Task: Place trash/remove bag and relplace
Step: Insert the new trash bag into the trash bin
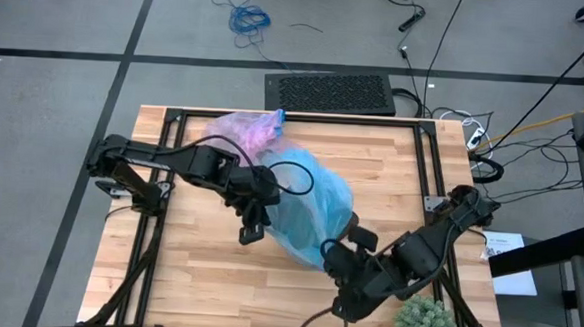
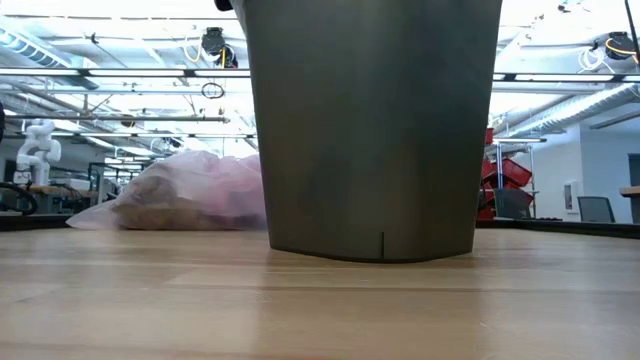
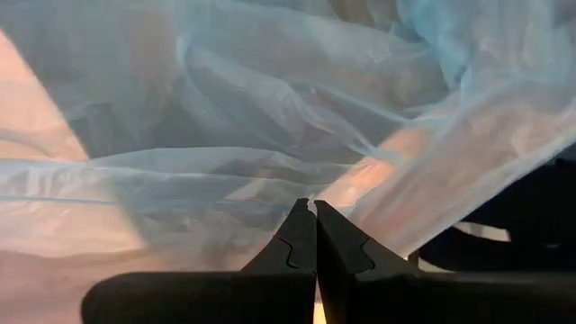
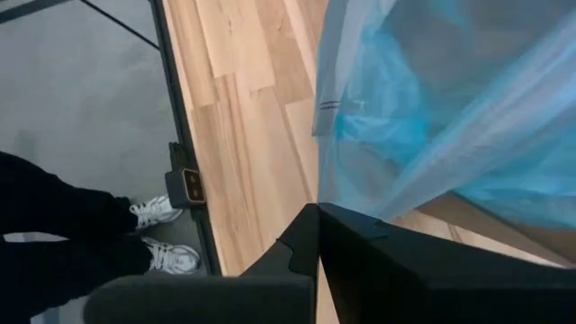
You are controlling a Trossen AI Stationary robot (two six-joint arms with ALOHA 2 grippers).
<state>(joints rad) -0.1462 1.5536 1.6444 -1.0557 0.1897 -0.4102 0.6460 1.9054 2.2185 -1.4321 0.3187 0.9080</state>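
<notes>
Lavender-pink bag point(image 1: 242, 131), knotted and full of brown wads, lies on the worktop point(image 1: 196, 279) beyond the left tool point(image 1: 253, 228), well apart from it. Over the grey bin point(image 2: 372, 130) sits a light blue bag point(image 1: 315, 207), between both tools. Left tool has its fingers pressed together on a fold of that blue film; right tool point(image 1: 339, 258) is closed too, whether on film I cannot tell. Thin, slippery, light plastic: likely best pinched at a bunched rim fold, gently, since it tears.
</notes>
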